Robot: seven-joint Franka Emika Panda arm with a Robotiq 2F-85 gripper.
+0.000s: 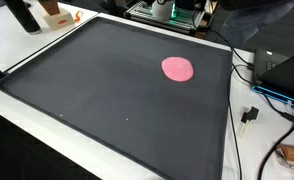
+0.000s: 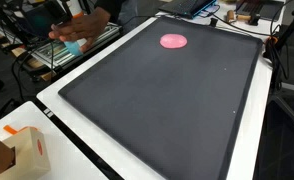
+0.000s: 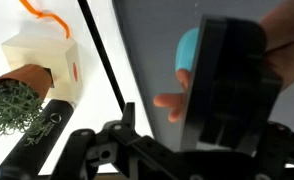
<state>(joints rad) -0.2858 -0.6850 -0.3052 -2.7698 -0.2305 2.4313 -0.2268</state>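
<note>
Fingers (image 3: 232, 85): open; blue obj (image 3: 188, 50) in person's hand (image 3: 170, 102) beside, axis hidden.

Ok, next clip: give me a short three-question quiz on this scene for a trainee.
1. True or false: the pink disc lies on the dark mat.
2. In the wrist view, what holds the blue object? A: a human hand. B: the robot's gripper. C: nothing, it lies loose on the mat.
3. Fill in: the small box beside the potted plant stands off the mat, on the ___ table.

Key: 1 true; 2 A; 3 white.
</note>
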